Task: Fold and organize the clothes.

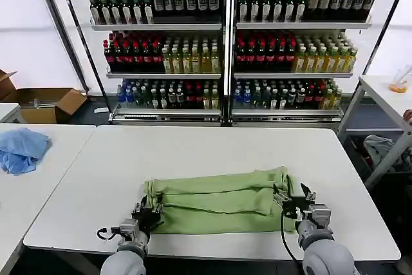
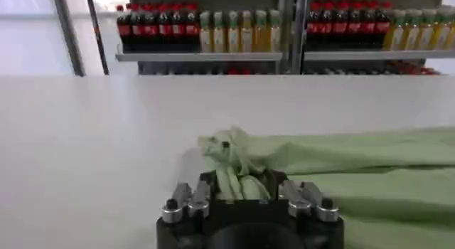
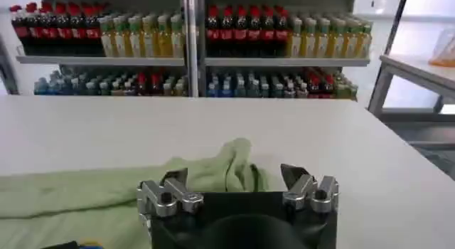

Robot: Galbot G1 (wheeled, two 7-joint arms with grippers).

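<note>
Now shirt [image 1: 219,201] folded, long axis left-right; left tool [image 1: 147,214] clamped on shirt, right tool [image 1: 295,199] apart.

The light green shirt [image 1: 219,201] lies folded into a long, narrow band across the near part of the white table [image 1: 212,149], its soft fabric rumpled and bunched at both ends

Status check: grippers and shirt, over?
Left gripper shut on shirt, left end. Right gripper open at the right end. Nothing in the way.
</note>
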